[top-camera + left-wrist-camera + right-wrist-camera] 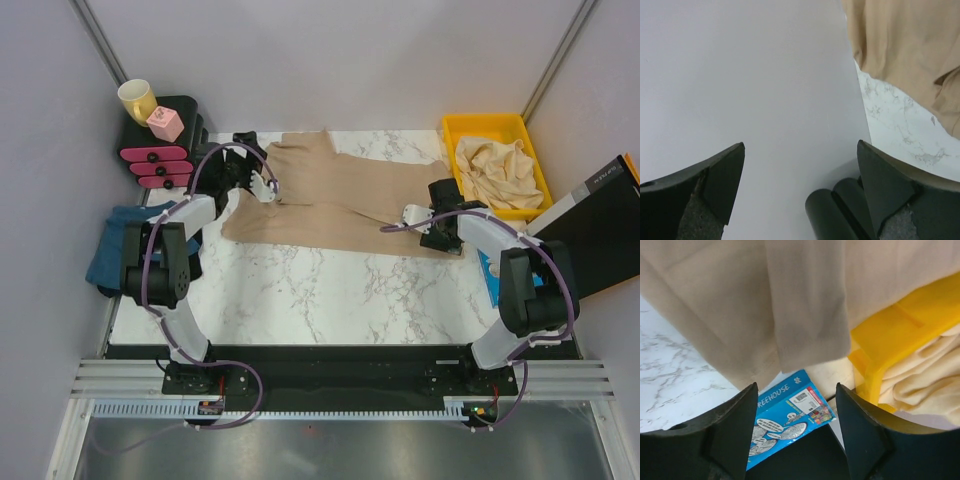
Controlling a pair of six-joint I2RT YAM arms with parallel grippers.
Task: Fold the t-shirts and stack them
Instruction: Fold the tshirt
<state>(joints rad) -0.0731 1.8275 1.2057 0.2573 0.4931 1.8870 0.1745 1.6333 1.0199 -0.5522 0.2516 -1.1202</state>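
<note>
Tan t-shirt (pixel 330 195) lies across the far half of my worktop (pixel 330 295), drawn into a long slanted band with one end near the far left and the other towards the near right. It is creased and uneven, so I judge it to be mid-fold and not a finished rectangle. A heap of cream t-shirts (pixel 497 170) sits crumpled in the yellow bin (pixel 485 121) at the far right, none folded. A teal-blue t-shirt (pixel 112 250) lies at the left edge of the worktop beside my left arm; I cannot tell whether it is folded. I see no neat stack, so by my reckoning most of the task is left: finish this one, then the binful. My left tool (pixel 801 144) has its fingers wide apart with nothing between them, hovering at the shirt's far-left end; its wrist view shows the tan hem off to one side. My right tool (pixel 796 386) is likewise apart and grips nothing, with tan cloth hanging just ahead of it at the near-right end. Room: plain pale grey walls on three sides. The worktop is white marble-patterned and looks smooth. A black panel (pixel 600 230) leans at the right, and a black rack with pink drawers (pixel 160 155) stands far left. Smaller items: a blue picture book (pixel 785 412) below the right tool, a yellow mug (pixel 137 98) and a pink cube (pixel 165 123) on the rack.
</note>
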